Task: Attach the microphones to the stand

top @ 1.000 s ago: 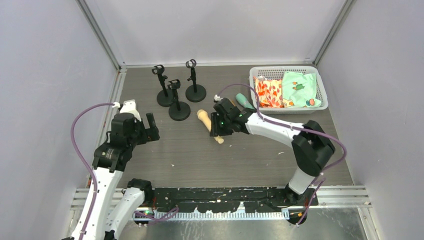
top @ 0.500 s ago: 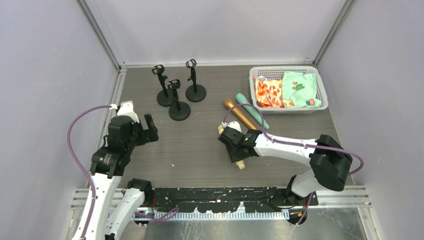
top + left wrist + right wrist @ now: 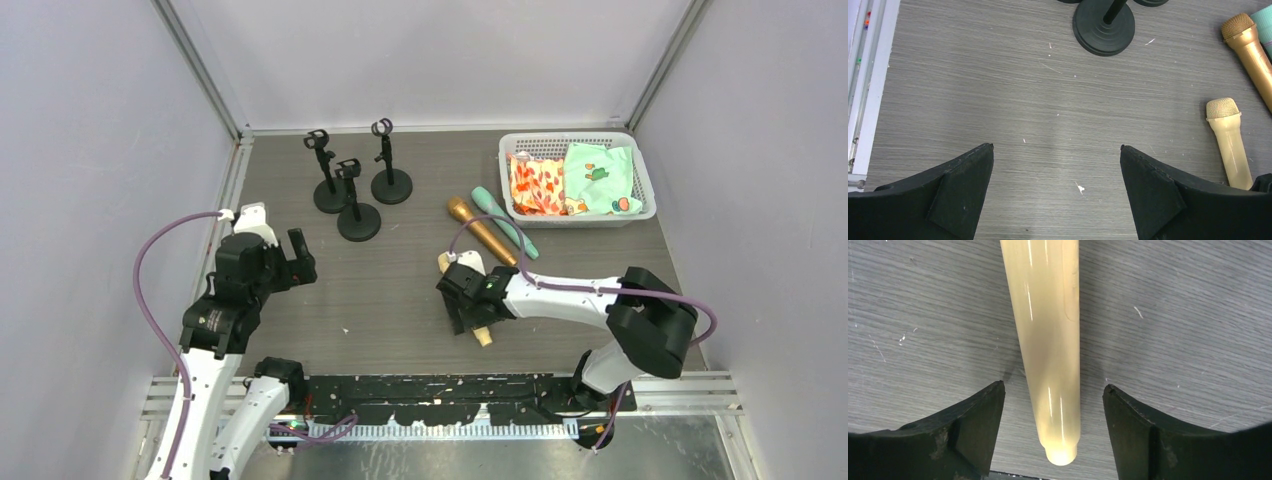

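A: What is laid out, and how far along is the job?

B: A grey wood-grain table (image 3: 400, 290). At the far right is a white basket (image 3: 650, 195) of patterned cloth (image 3: 540, 185). At the far left-centre stand three black microphone stands (image 3: 358, 222), every clip empty. So nothing is attached, and all three microphones lie flat on the table. The golden-brown microphone (image 3: 480, 232) and the mint-green microphone (image 3: 503, 222) lie side by side, just left of the basket. The cream-yellow microphone (image 3: 1230, 145) lies nearer, toward the centre.

A: And the grippers?

B: The right gripper (image 3: 1053, 386) hovers low over the cream-yellow handle. Its jaws are partly spread, one on each side, with table showing in both gaps, so it grips nothing. The left gripper (image 3: 1056, 147) hangs at the left, jaws spread wide, holding nothing.
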`<move>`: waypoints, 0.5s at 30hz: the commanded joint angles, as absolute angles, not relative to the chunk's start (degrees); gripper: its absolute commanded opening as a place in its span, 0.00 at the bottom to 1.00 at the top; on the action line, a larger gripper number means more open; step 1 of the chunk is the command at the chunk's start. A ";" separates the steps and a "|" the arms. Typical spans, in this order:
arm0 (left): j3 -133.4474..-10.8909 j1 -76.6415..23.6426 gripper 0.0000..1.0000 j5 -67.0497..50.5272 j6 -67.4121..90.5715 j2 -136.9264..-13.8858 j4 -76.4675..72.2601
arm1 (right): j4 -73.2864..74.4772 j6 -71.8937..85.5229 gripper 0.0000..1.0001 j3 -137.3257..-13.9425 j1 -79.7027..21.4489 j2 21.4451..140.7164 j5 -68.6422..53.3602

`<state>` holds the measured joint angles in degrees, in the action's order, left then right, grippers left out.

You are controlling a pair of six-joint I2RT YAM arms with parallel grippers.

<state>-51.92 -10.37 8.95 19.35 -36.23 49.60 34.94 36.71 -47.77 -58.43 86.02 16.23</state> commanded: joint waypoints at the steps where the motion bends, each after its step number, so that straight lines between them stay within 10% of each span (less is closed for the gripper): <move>1: -51.69 -10.00 0.98 8.66 19.86 -35.69 47.28 | 32.44 36.72 0.79 -50.32 -58.73 88.45 17.33; 15: -51.74 -10.01 1.00 10.22 20.21 -35.73 47.54 | 31.78 30.51 0.81 -61.35 -48.43 99.47 10.15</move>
<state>-51.68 -10.37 8.99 19.51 -36.23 49.56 33.47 32.53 -58.98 -51.92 98.28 12.43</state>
